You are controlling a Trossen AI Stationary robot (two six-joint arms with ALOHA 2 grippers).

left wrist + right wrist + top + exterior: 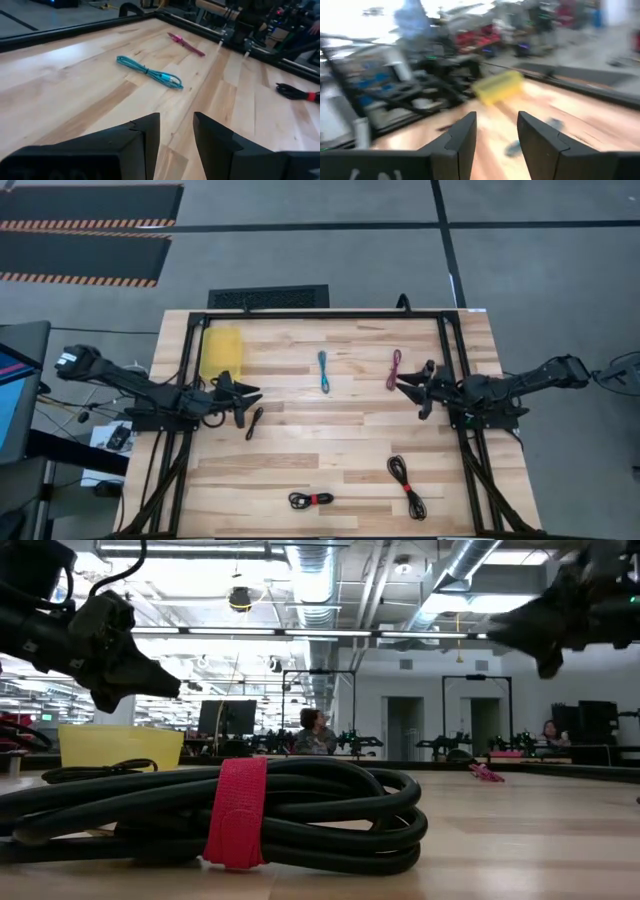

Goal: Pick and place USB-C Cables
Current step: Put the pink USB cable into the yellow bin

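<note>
Cables: I count five on the table. The teal cable (323, 371) and the maroon cable (393, 368) lie side by side, apart, in the middle of the far half. The plain black cable (254, 422) lies just beside my left gripper. Two black cables with red ties, one (311, 499) at the near edge, the other (406, 485) to its right.
Bin: a yellow bin (221, 354) sits at the far left, just beyond the left arm; I judge it the drop spot.
Left gripper (241, 402): fingers parted with a narrow gap, nothing between them, raised off the wood, pointing toward the centre.
Right gripper (418, 391): fingers apart, empty, raised, tips near the maroon cable.
Step in hand: I judge each arm is set to take its nearest cable.
Doing it well: I'd straddle the bundle's middle across its length, go low enough to catch all strands, then close.
</note>
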